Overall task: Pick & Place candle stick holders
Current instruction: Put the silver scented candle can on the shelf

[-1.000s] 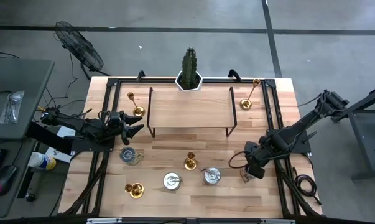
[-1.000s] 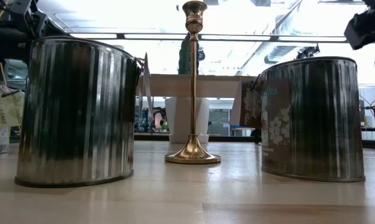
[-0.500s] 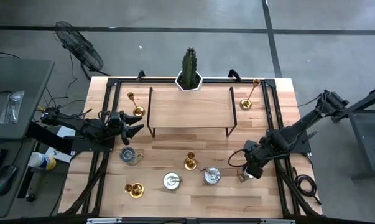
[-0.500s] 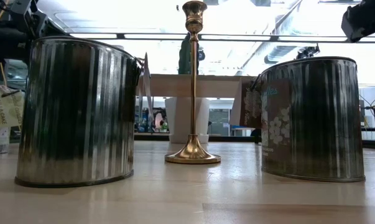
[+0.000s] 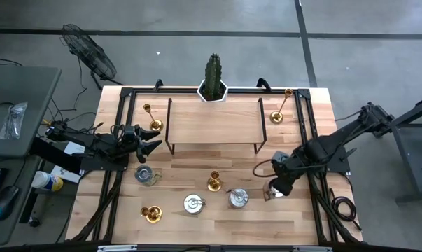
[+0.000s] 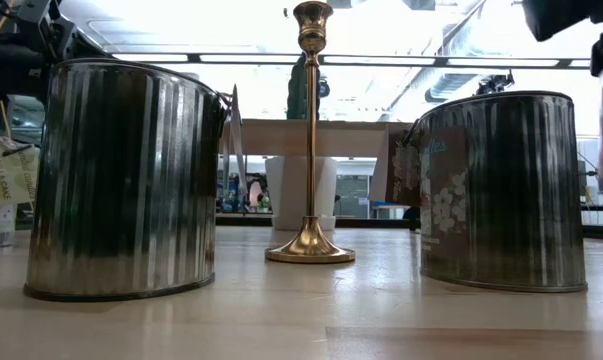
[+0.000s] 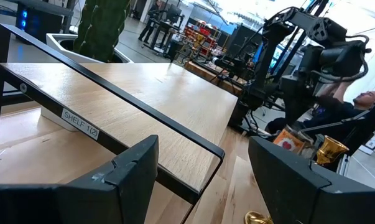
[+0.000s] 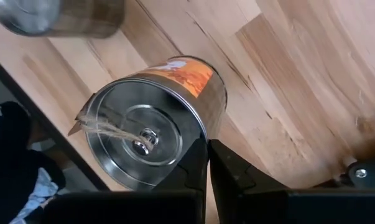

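Right gripper (image 5: 274, 190): over the table's right-front area, just right of the near row of tins. In the right wrist view its two dark fingers (image 8: 196, 163) stand pressed together with only a tin's thin rim between them. Just past the fingertips is an orange-labelled tin (image 8: 151, 127), silver lid with small knob and a twine tag; the fingertips pinch its rim, holding it up off the table. Another silver tin (image 5: 238, 198) stands close to the left of it on the wooden table (image 5: 217, 224).

Left gripper (image 5: 152, 141): at the table's left edge, beside the left legs of the black-framed shelf (image 5: 214, 124). Fingers spread wide, holding nothing; the left wrist view shows the shelf top between them, label reading "SHELF 1(2)".

Candle stick holders, all four on the table top:
- tall candle stick holder (image 5: 214, 181), centre front, upright; in the low view it stands between two ribbed tins.
- short candle stick holder (image 5: 151, 213), front left corner area.
- left rear candle stick holder (image 5: 152, 120), between the shelf's left end and the table frame, just behind the left gripper.
- right rear candle stick holder (image 5: 280, 108), near the back right corner, past the shelf's right end.

Other tins: one (image 5: 147, 175) front of the left gripper, one (image 5: 192, 204) between the short holder and the tall one. Cactus (image 5: 213, 75) in a white pot at the back edge, centre.
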Robot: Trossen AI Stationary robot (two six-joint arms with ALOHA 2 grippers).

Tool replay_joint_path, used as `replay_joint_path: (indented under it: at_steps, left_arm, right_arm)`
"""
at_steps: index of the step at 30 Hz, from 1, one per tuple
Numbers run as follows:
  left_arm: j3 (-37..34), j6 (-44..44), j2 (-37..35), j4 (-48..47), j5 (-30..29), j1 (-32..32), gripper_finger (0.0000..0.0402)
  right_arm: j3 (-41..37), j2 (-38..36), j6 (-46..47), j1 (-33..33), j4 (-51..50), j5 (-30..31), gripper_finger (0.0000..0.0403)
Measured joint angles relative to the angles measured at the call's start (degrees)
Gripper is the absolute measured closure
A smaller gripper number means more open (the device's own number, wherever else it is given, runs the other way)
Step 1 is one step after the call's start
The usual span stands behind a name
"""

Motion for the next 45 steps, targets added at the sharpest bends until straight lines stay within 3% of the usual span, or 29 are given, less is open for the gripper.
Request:
replay_joint_path:
  at_steps: [25, 36, 40, 45]
  left_arm:
    - [0.00, -0.01, 0.01, -0.03, 0.01, -0.01, 0.0156]
    - [0.00, 0.00, 0.01, -0.01, 0.01, 0.00, 0.0156]
    - [0.00, -0.01, 0.01, -0.01, 0.01, -0.01, 0.0156]
    - [0.00, -0.01, 0.01, -0.01, 0.01, 0.00, 0.0156]
  right_arm:
    - [13.57, 0.44, -11.87, -17.64, 0.02, 0.74, 0.0401]
    - [10.49, 1.71, -11.67, -15.15, -6.01, 5.98, 0.0398]
    - [6.66, 1.71, -11.33, -14.79, -5.39, 4.78, 0.0366]
    - [2.62, 1.71, -6.69, -15.95, -1.01, 5.39, 0.0273]
